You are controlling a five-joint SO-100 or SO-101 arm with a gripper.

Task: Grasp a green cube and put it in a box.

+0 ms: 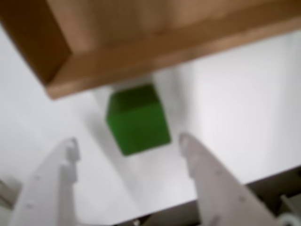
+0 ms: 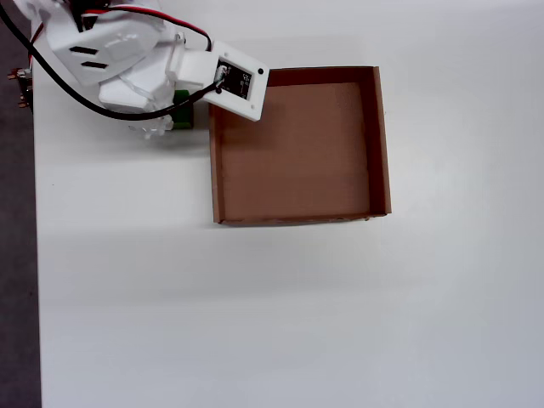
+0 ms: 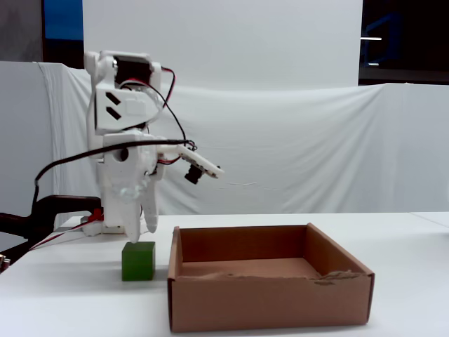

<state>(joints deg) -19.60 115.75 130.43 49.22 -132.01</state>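
The green cube [image 1: 138, 120] sits on the white table just outside the box's corner [image 1: 70, 70]. In the overhead view only a sliver of the cube [image 2: 182, 116] shows beside the box's left wall [image 2: 213, 161], under the arm. My gripper [image 1: 128, 141] is open, its two white fingers spread wider than the cube and empty. In the fixed view the gripper [image 3: 140, 230] hangs pointing down, its tips just above the cube [image 3: 138, 261] and apart from it. The box [image 3: 266, 302] is a shallow brown cardboard tray with nothing in it.
The table's left edge [image 2: 34, 255] runs close to the arm's base, with dark floor beyond. A black clamp [image 3: 49, 210] and red and black cables [image 3: 172, 105] sit by the base. White table stretches in front of and to the right of the box.
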